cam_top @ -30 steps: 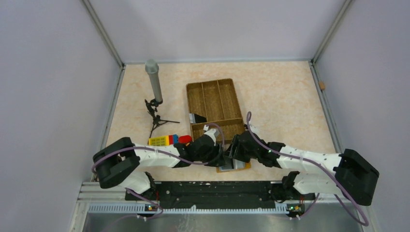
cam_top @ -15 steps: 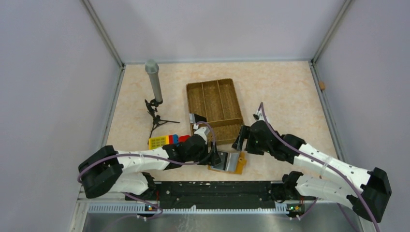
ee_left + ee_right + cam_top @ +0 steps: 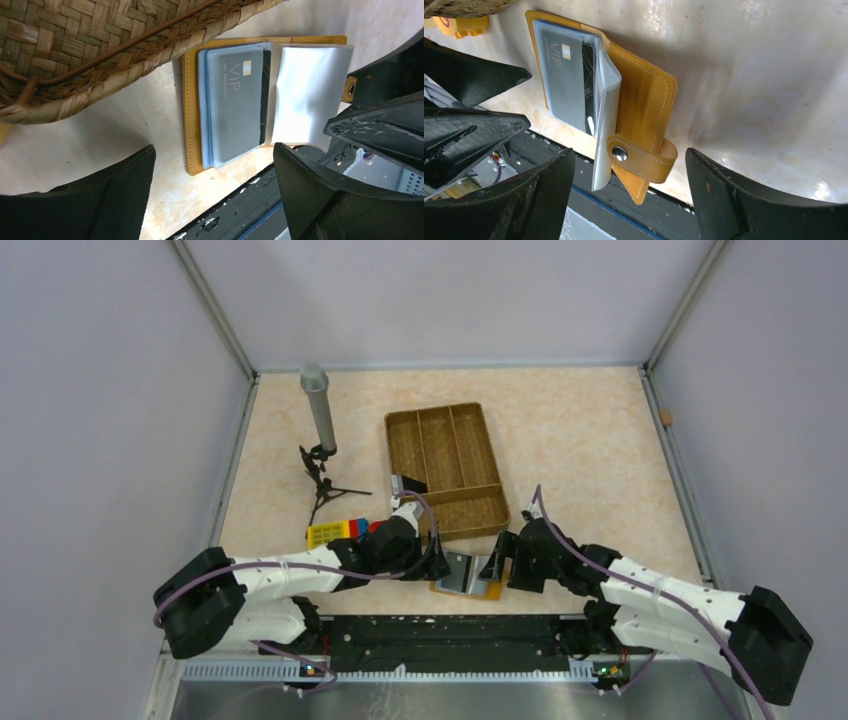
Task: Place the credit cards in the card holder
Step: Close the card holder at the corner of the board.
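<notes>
One table (image 3: 600, 440) carries one woven tray (image 3: 445, 445). Two grippers sit off the tray's near end: the left gripper (image 3: 440, 562) by its near left corner and the right gripper (image 3: 497, 565) by its near right. Both have their fingers spread wide and grasp nothing. One microphone (image 3: 320, 415) on a tripod stands left of the tray. One card holder (image 3: 470, 578) lies open and flat just in front of the tray's near end, between the grippers. Its long axis runs left to right, and its one snap tab (image 3: 644, 160) points right. One row of toy blocks (image 3: 345, 530) lies off the tray's near left corner. One grey VIP card (image 3: 235, 100) shows through a clear sleeve.
</notes>
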